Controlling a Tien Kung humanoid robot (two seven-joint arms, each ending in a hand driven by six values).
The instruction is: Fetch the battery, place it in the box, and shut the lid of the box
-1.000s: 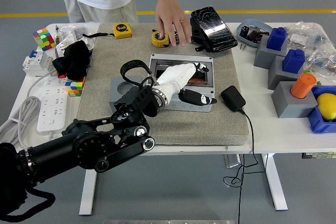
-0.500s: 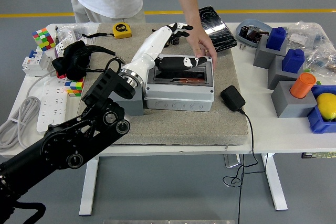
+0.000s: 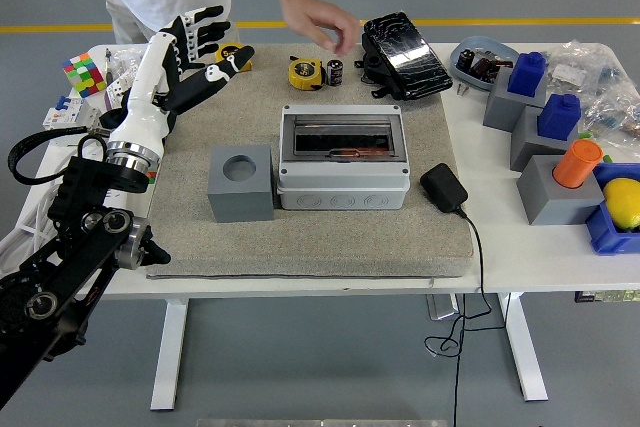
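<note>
Left robot hand [image 3: 193,47] open, empty; box [image 3: 343,159] lid shut.

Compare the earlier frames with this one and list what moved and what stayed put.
The left hand has pulled off the box and swung up to the table's far-left side, fingers spread, holding nothing. The box's lid is now closed. The person's hand has lifted clear and hovers above the battery. The grey block, charger and tape measures kept their places.
</note>
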